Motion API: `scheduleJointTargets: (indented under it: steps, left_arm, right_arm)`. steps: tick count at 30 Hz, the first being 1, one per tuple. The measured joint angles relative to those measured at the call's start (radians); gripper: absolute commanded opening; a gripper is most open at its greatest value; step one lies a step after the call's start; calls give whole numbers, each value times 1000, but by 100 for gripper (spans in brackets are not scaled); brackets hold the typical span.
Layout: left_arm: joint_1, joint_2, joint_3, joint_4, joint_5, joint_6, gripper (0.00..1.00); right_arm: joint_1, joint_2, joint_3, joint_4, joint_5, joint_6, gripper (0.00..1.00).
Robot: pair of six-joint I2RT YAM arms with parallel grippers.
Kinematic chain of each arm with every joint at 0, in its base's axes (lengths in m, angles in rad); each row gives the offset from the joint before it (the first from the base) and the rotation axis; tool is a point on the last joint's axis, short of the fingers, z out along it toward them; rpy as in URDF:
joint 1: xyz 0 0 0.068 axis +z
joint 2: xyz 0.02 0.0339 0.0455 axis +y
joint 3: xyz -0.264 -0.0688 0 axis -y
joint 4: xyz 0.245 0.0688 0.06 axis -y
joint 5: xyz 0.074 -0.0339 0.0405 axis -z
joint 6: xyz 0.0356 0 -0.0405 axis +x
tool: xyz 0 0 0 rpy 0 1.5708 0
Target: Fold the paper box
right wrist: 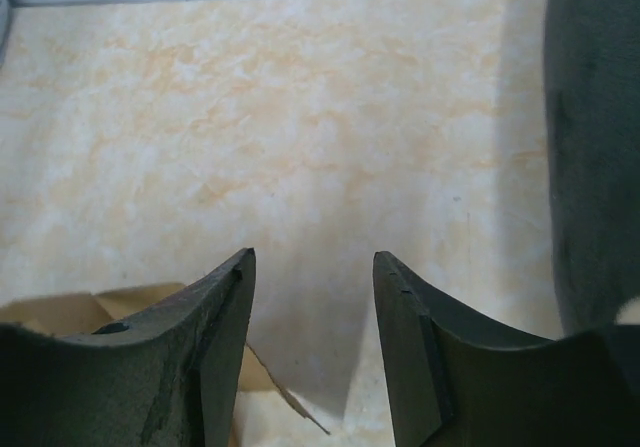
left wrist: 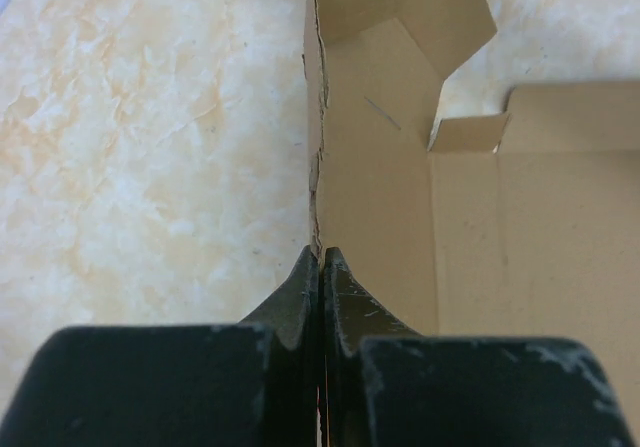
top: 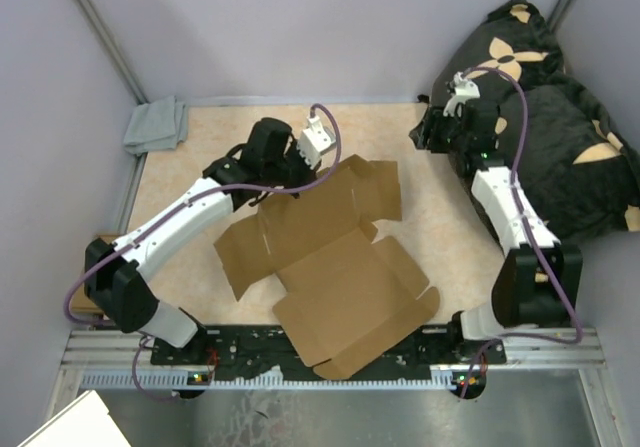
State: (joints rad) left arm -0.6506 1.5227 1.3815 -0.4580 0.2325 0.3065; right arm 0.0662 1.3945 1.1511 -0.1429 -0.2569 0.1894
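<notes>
The box (top: 340, 277) is pinched at its far edge by the left gripper (left wrist: 320, 259), laid out toward 5 o'clock; the right gripper (right wrist: 313, 257) (wide, empty) is seen at the box's 2 o'clock.

One unfolded brown corrugated cardboard box (top: 330, 267) is counted. One folded grey cloth (top: 157, 125) is recorded. Two black fabric cushions with tan flower prints (top: 575, 152) are noted. Two dark two-finger hands are logged: left hand (left wrist: 320, 257), right hand (right wrist: 312, 257).

- Beige marbled table (top: 200, 147) fills the centre of the frame
- paper box (top: 330, 277) spread open across the middle, down to the lower edge
- grey cloth (top: 157, 125) folded, upper left corner
</notes>
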Motion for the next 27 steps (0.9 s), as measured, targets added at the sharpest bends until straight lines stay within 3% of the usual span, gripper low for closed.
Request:
scheduleJointTargets:
  steps: [4, 10, 27]
  left_arm:
    - [-76, -41, -51, 10, -126, 27, 0]
    - [-136, -96, -86, 39, -262, 58, 0]
    - [-137, -118, -220, 243, -454, 257, 0]
  right_arm:
    - [-25, 180, 104, 4, -134, 13, 39]
    - [-30, 373, 122, -13, -298, 12, 38]
    - [32, 466, 84, 215, -695, 47, 45]
